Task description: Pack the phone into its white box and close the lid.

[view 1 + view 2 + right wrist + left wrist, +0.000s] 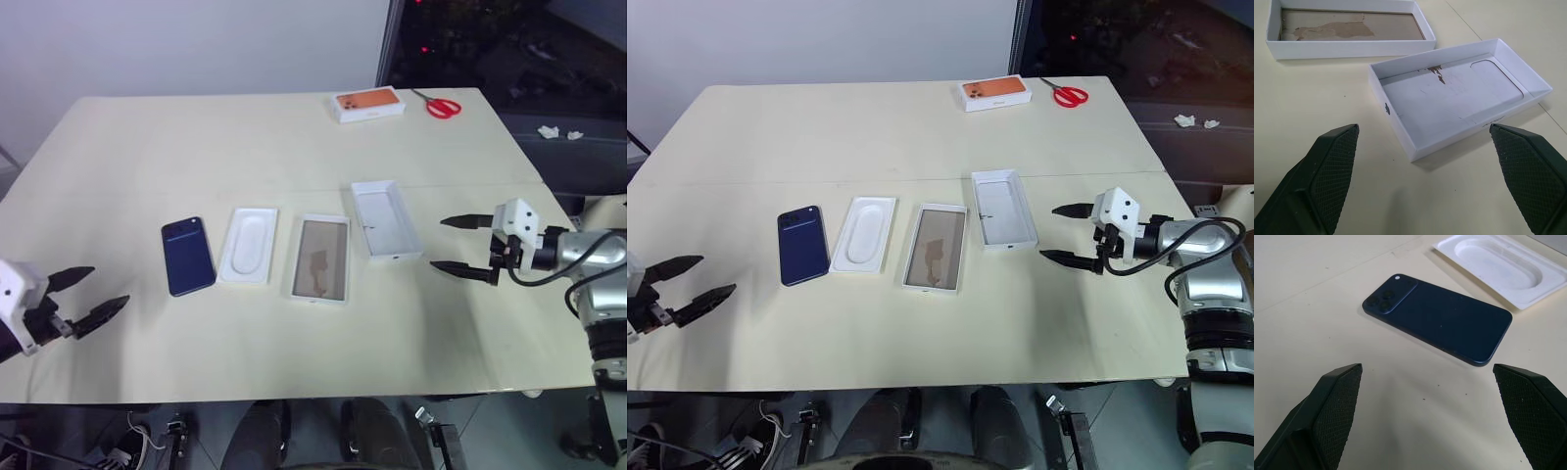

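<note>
The dark blue phone (pixel 188 256) lies flat on the table, camera side up, left of the middle. The white box (pixel 319 258) with its brownish floor sits open near the centre. Its lid (pixel 385 219) rests inside up, just right of the box. My left gripper (pixel 88 292) hovers open near the table's front left, a short way to the left of the phone (pixel 1440 318). My right gripper (pixel 460 245) is open at the right, pointing toward the lid (pixel 1459 93), with the box (pixel 1347 29) beyond it.
A white insert tray (pixel 248 245) with an oval recess lies between the phone and the box. At the far edge stand an orange-topped white box (pixel 368 103) and red scissors (pixel 441 105). The cream table (pixel 196 147) ends close to my right arm.
</note>
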